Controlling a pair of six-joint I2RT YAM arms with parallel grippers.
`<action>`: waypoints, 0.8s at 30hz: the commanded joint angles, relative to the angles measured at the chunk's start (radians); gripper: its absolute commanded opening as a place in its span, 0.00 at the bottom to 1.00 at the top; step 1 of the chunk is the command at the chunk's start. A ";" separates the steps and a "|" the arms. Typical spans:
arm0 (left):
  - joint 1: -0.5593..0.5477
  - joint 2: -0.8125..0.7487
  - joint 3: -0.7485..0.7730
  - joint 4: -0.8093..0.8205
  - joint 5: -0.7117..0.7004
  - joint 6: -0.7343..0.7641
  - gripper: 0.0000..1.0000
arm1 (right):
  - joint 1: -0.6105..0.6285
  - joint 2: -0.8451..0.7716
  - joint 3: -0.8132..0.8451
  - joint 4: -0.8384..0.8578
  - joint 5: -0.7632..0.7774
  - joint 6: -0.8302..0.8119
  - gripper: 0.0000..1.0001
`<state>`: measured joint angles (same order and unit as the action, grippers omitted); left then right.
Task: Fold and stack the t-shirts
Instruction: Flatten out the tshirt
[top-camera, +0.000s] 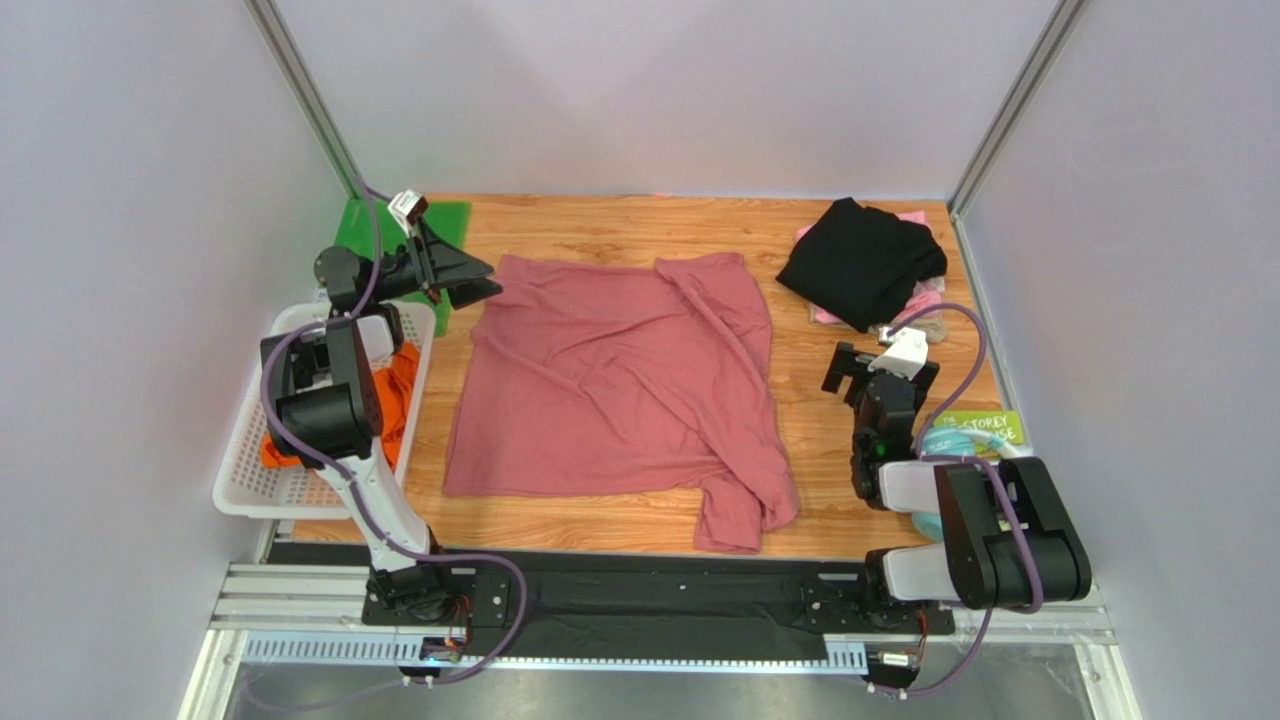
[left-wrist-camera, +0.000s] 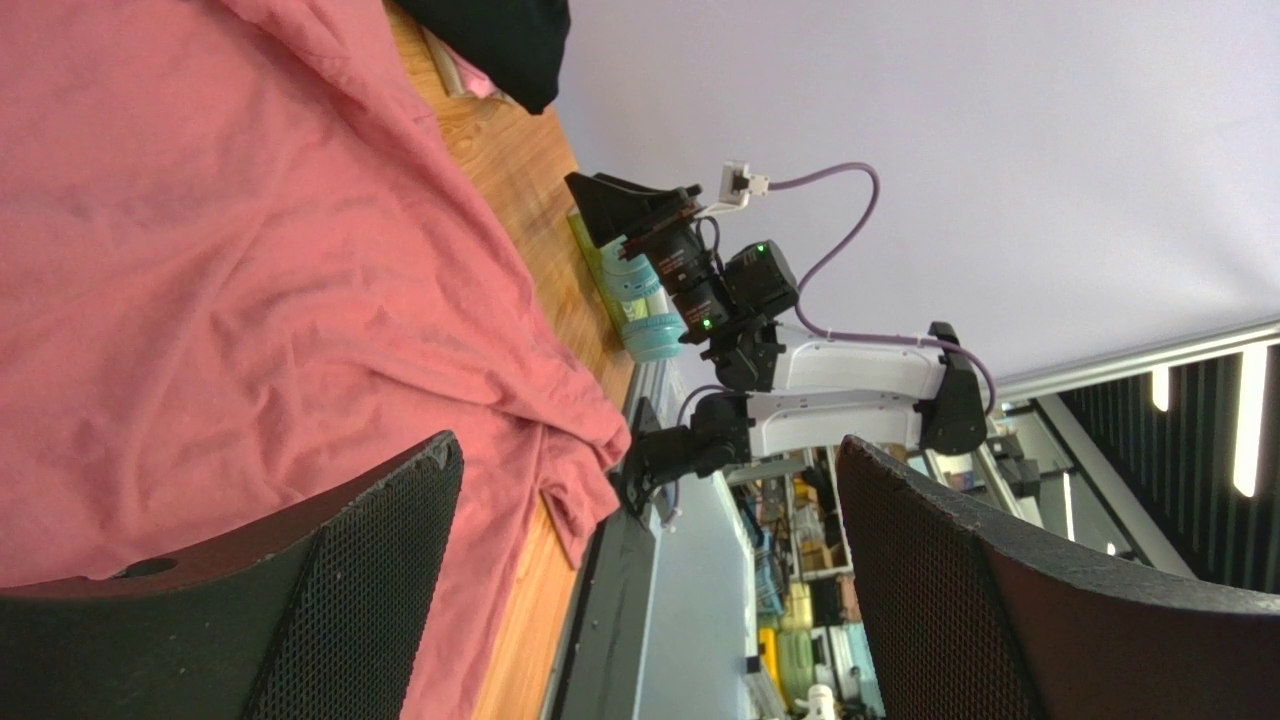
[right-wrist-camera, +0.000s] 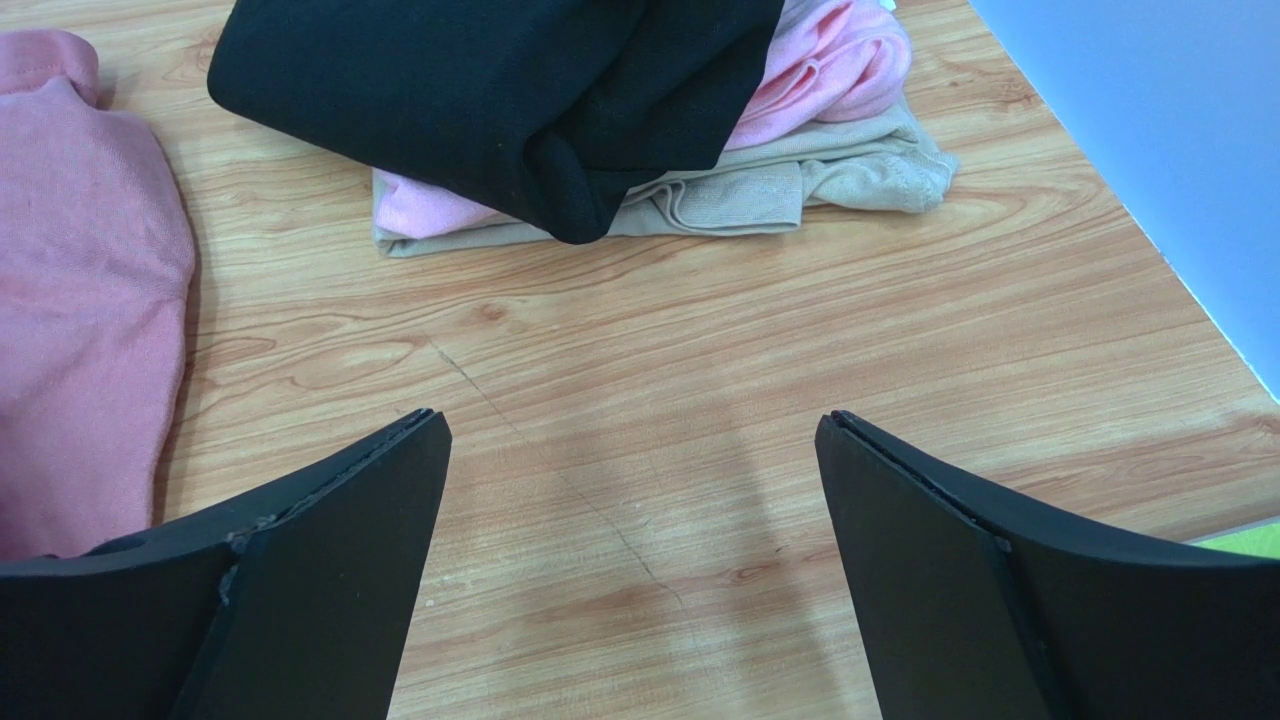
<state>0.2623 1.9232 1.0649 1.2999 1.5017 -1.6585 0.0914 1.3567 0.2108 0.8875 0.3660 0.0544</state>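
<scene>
The rose t-shirt (top-camera: 616, 383) lies rumpled on the table (top-camera: 631, 225), unheld
We see the left gripper (top-camera: 475, 285) spread wide at its far left corner, the right gripper (top-camera: 842, 371) gaping over bare wood near the black t-shirt (top-camera: 860, 258).

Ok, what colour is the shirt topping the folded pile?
It's a black cloth t-shirt, clearest in the right wrist view.
</scene>
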 joint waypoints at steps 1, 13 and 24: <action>0.000 -0.063 -0.010 0.231 0.193 0.049 1.00 | 0.005 -0.008 0.022 0.060 0.027 0.004 1.00; 0.000 -0.093 -0.034 0.231 0.201 0.046 1.00 | 0.005 -0.007 0.022 0.060 0.027 0.004 1.00; 0.000 -0.136 -0.042 0.231 0.212 0.029 1.00 | 0.005 -0.008 0.022 0.060 0.027 0.005 1.00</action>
<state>0.2623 1.8545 1.0275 1.2999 1.5017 -1.6505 0.0914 1.3567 0.2108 0.8875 0.3664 0.0540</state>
